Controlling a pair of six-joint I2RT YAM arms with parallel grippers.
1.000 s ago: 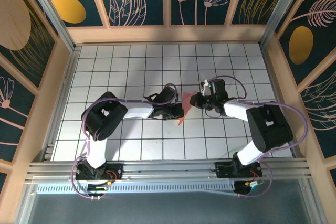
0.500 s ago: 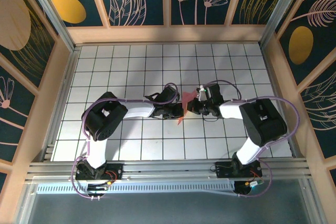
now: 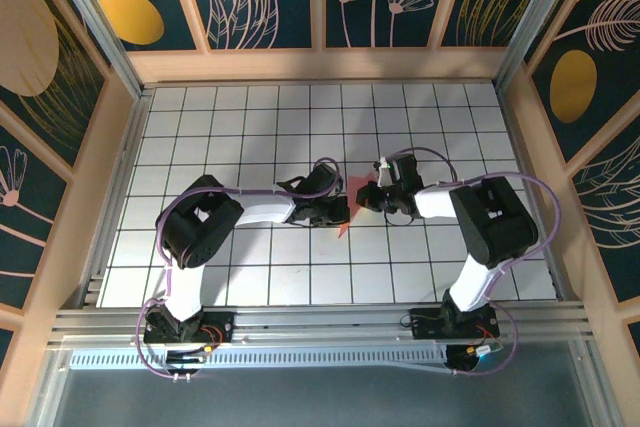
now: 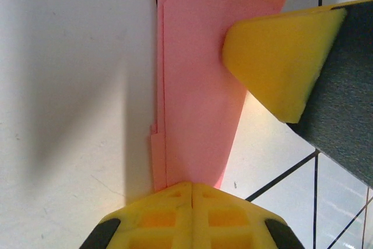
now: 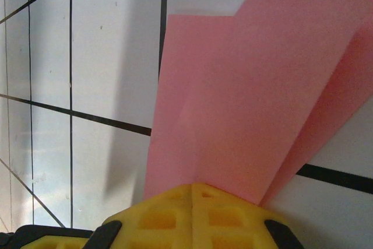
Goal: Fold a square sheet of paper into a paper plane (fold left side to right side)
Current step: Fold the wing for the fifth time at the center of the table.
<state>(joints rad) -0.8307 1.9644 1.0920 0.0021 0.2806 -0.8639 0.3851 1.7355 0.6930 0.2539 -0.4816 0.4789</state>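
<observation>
Both arms folded inward, wrists low, tips facing. Left claw (image 3: 343,213) pinched closed; right claw (image 3: 368,197) likewise closed, just beside left.

The paper (image 3: 356,190) lies on the table (image 3: 250,127), left hand (image 3: 345,213) at its left edge, right hand (image 3: 367,197) at its right.

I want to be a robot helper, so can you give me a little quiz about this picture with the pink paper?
1. True or false: the left claw is shut on the pink paper.
2. What lies under the paper? A grass, B white grid tiles, C a plate.
3. How many claws pinch the paper?
Key: 1 true; 2 B; 3 one.
</observation>
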